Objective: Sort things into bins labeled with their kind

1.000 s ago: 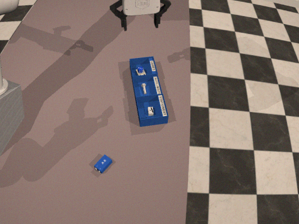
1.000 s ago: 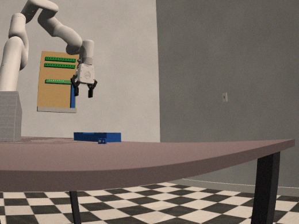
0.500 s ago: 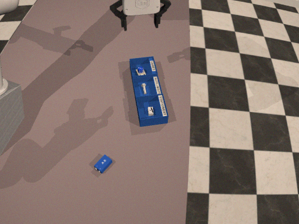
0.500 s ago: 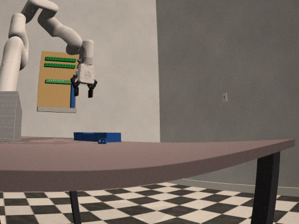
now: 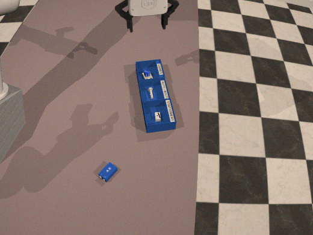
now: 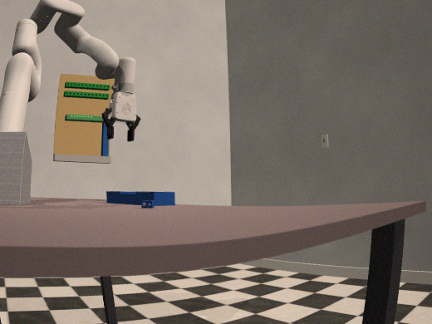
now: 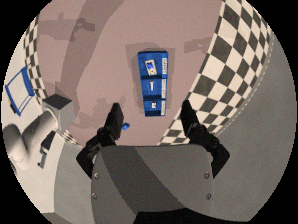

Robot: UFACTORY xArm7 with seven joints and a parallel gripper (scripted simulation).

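A blue row of three bins stands on the brown table, each with a white label on its right side. The far bin holds a small blue and white thing. The middle bin holds a white bolt-like thing. The near bin, labelled stationery, holds a small white block. A small blue box lies alone on the table, nearer the front left. My gripper is open and empty, high above the bins; it also shows in the side view. In the wrist view the bins lie ahead between my fingers.
The table's right edge runs just right of the bins, over a checkered floor. The arm's grey base block stands at the table's left. A board with green strips hangs on the back wall.
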